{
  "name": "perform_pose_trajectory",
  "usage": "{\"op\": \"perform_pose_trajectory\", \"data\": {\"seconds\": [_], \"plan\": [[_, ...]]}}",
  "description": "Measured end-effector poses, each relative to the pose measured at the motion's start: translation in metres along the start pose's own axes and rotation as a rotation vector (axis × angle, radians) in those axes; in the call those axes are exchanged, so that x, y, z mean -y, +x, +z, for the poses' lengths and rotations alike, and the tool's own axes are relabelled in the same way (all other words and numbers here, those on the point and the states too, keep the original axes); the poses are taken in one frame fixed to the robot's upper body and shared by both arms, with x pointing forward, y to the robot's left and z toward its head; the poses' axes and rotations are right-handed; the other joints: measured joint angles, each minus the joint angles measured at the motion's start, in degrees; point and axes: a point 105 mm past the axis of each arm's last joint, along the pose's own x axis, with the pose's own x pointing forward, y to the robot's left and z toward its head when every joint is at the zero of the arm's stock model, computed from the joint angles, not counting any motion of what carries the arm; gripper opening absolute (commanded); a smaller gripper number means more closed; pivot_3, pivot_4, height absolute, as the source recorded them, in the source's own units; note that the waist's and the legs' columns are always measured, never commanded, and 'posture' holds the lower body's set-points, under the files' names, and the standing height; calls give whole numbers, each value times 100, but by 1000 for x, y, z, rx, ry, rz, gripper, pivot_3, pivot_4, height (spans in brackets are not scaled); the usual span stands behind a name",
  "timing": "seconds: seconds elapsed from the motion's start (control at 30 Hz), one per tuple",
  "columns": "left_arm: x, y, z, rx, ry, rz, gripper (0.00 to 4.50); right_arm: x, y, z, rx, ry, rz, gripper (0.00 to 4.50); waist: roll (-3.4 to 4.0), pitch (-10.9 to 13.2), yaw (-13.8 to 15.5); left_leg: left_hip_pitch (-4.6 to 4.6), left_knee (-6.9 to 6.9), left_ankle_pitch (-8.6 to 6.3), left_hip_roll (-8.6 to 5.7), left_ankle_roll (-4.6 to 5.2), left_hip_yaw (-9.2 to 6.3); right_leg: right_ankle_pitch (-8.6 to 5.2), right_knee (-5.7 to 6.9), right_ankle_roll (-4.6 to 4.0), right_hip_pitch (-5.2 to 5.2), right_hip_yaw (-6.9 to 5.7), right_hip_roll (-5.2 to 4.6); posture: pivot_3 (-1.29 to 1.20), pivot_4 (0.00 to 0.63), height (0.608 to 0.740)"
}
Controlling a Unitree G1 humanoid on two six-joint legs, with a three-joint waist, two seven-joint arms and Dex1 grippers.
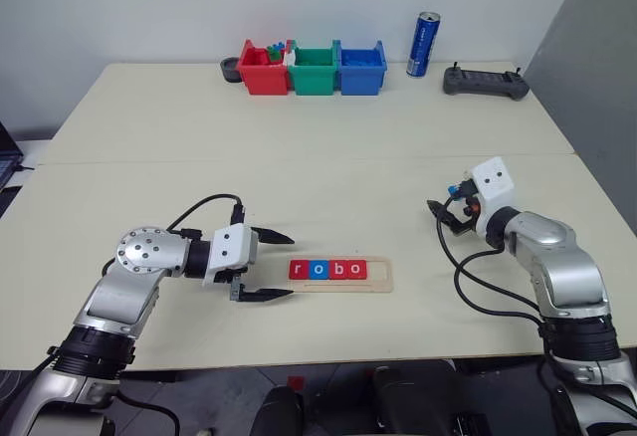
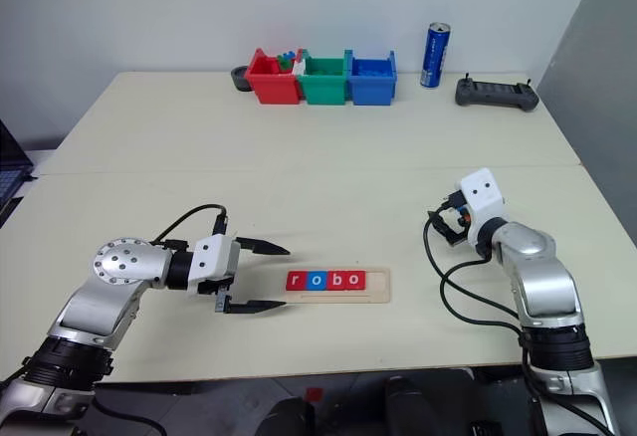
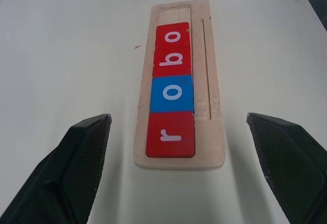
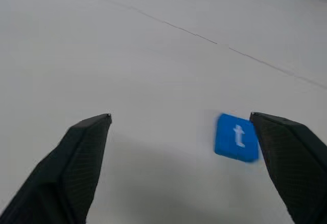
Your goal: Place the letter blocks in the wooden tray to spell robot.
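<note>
The wooden tray [image 1: 386, 277] lies near the table's front edge. In its groove sit a red r [image 3: 170, 134], a blue o [image 3: 172, 93], a red b [image 3: 172, 60] and a red o [image 3: 172, 37]; the slot at the tray's right end is bare. My left gripper [image 1: 290, 268] stands open just left of the tray, pointing along it, holding nothing. A blue t block [image 4: 236, 137] lies flat on the table between the open fingers of my right gripper [image 4: 180, 116], close to one finger [image 4: 286, 157]. That gripper [image 1: 445, 217] hovers right of the tray.
Red [image 1: 264, 70], green [image 1: 315, 70] and blue [image 1: 360, 68] bins stand in a row at the back, with a dark bowl [image 1: 231, 68] beside them. A blue can [image 1: 424, 45] and a black controller [image 1: 485, 82] sit at the back right.
</note>
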Motion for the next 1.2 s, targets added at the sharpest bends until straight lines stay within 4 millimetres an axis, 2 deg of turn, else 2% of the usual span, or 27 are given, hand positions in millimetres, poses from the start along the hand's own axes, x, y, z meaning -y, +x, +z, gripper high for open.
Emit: {"op": "perform_pose_trajectory", "data": {"seconds": [0.2,0.3,0.4,0.63,0.67,0.83,1.0,1.07,1.2], "plan": [[-4,0,3,3,13,3,4500,22,23,-14,-52,94,-120,4476,1,0,-1,-1,-2,0,-1,0,0,0,-2,0,0,-1,-1,0,150,740],[-3,0,3,1,6,3,4500,26,29,-22,-78,134,-126,4476,1,1,-1,0,-3,0,-1,1,1,0,-2,0,0,0,-1,0,150,740],[-2,1,6,3,15,-3,4500,27,32,-23,-89,182,-104,3921,1,0,-1,0,-2,0,-1,1,-1,0,0,0,1,-1,-1,0,150,740],[1,2,5,-1,-3,-9,4500,22,31,-25,-86,190,-72,1489,1,0,19,0,1,0,-3,1,-3,0,-1,0,5,-2,-2,0,150,740],[1,2,5,-2,-5,-9,4500,22,29,-25,-81,184,-77,1448,0,0,26,-1,0,0,-4,1,-4,0,-2,0,5,-2,-3,0,150,740],[2,1,5,-7,-5,-9,4500,9,-1,-33,-86,157,-90,1448,1,0,40,-8,-7,-1,-2,1,-12,-1,-3,0,-3,-7,-2,0,150,740],[3,1,5,-9,-12,-21,4500,-46,-58,-49,-125,269,-66,1448,6,-3,53,-11,-9,-1,2,1,-15,-4,1,-3,-7,-10,1,0,150,740],[2,2,5,-7,-10,-28,4500,-62,-77,-53,-151,308,-66,1448,6,-3,48,-9,-4,0,2,0,-9,-13,-1,13,-6,-5,1,0,150,740],[-2,3,10,2,8,-42,4500,-90,-92,-53,-177,383,-65,1448,6,-3,33,1,-1,1,5,-2,-5,-20,0,26,-2,-1,5,0,150,740]]}}
